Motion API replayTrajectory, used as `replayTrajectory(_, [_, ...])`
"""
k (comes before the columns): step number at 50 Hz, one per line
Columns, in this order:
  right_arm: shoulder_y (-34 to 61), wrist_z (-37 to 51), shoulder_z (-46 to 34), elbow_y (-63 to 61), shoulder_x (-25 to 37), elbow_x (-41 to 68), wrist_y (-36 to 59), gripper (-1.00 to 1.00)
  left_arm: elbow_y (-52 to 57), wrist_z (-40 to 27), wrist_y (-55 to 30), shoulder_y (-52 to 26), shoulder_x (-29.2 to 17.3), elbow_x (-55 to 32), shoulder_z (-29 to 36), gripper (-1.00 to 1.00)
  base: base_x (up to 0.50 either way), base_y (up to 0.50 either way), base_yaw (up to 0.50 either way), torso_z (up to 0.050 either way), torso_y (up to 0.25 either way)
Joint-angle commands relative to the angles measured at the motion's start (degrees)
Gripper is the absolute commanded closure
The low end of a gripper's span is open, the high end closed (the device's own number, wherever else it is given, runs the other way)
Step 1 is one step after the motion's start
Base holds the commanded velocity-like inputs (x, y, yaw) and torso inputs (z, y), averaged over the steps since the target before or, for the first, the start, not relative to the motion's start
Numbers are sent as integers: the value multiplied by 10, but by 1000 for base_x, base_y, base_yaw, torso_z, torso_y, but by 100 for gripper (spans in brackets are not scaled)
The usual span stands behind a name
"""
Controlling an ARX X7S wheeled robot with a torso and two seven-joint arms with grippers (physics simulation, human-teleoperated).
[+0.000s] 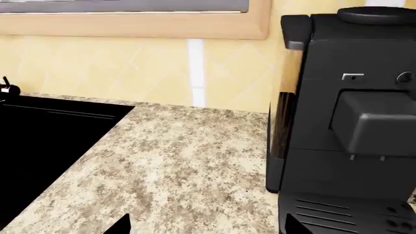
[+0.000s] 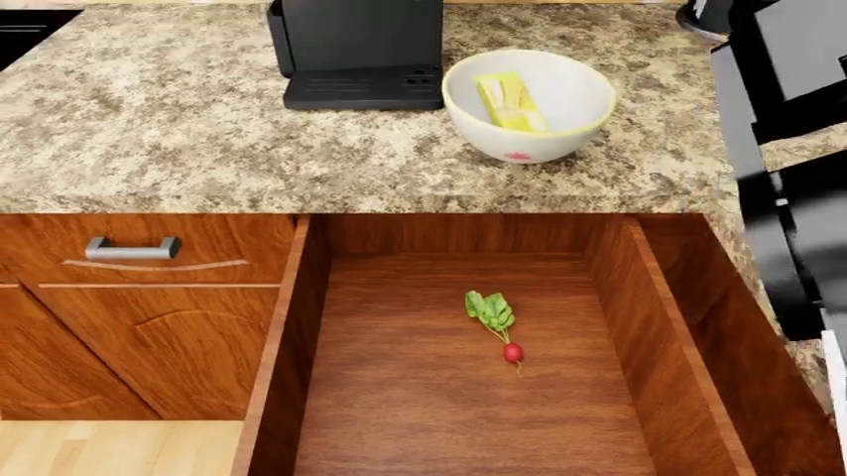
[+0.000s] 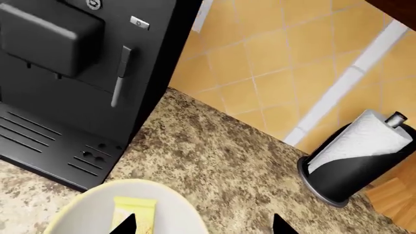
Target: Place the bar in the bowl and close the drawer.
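The white bowl (image 2: pixel 530 104) stands on the granite counter beside a black coffee machine (image 2: pixel 357 50). The pale yellow bar (image 2: pixel 510 102) lies inside it, leaning on the inner wall. In the right wrist view my right gripper (image 3: pixel 204 225) is open above the bowl's (image 3: pixel 97 207) rim, with the bar (image 3: pixel 135 209) by one fingertip and nothing between the fingers. The reddish-brown drawer (image 2: pixel 397 397) stands pulled wide open below the counter edge; its handle is out of view. My left gripper (image 1: pixel 206 226) is open over bare counter, holding nothing.
A small red radish (image 2: pixel 497 322) with green leaves lies on the drawer floor. A drawer front above cabinet doors sits left of the drawer. My right arm (image 2: pixel 781 198) fills the right edge. A paper towel holder (image 3: pixel 357 156) stands by the tiled wall. A black sink (image 1: pixel 46 141) lies beside the left gripper.
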Motion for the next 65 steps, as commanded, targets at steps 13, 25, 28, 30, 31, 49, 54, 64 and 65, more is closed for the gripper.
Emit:
replayTrajectory(13, [35,-70,106,-59,33,-96,93,-100,156,-100,-97,48,-69,-106,-65,-100,0,0,0,0,250])
replayTrajectory(25, [-99,-47,179,-530,165,-45,392,-100,331,-219,-163,114,-142,-267,-155,-100,0,0,0,0,250])
replayTrajectory(28, [-132,-5,208,-625,195,1,443,-100,380,-247,-167,140,-161,-309,-174,-100,0,0,0,0,250])
replayTrajectory(30, [-134,158,206,-649,248,173,443,-100,405,-264,-167,155,-173,-336,-187,-100,0,0,0,0,250])
replayTrajectory(31, [-135,239,204,-658,270,259,443,-100,414,-272,-167,161,-179,-349,-193,-100,0,0,0,0,250])
replayTrajectory(49, [-60,521,88,-661,343,666,435,-100,436,-319,-171,162,-203,-412,-213,-100,0,397,0,0,42])
replayTrajectory(54, [-47,533,66,-655,347,683,429,-100,436,-319,-172,159,-203,-415,-211,-100,1,500,0,0,0])
replayTrajectory(64, [-33,545,39,-651,357,705,421,-100,435,-319,-171,157,-201,-417,-208,-100,0,500,0,0,0])
replayTrajectory(65, [-32,545,37,-651,357,706,420,-100,434,-318,-171,157,-201,-416,-208,-100,0,500,0,0,0])
